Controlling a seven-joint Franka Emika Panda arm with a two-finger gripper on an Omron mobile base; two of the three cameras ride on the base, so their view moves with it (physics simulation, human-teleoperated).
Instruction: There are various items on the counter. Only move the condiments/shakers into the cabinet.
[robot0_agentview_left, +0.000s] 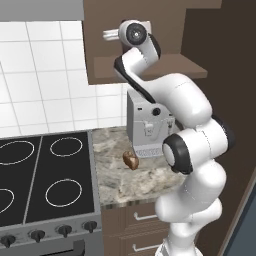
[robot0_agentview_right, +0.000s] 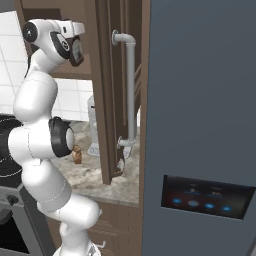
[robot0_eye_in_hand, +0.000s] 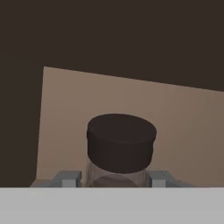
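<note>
The jaws are clamped on a bottle (robot0_eye_in_hand: 120, 148) with a black cap, one grey finger (robot0_eye_in_hand: 68, 178) pressed to each side of its clear neck. The gripper (robot0_eye_in_hand: 114, 179) holds it up inside the cabinet (robot0_agentview_left: 170, 67), above the tan shelf board, with the dark back wall beyond. Down on the counter (robot0_agentview_left: 120, 175) the brown food lump (robot0_agentview_left: 130, 160) sits just in front of the silver coffee machine (robot0_agentview_left: 147, 125), right of the black stovetop (robot0_agentview_left: 45, 175).
</note>
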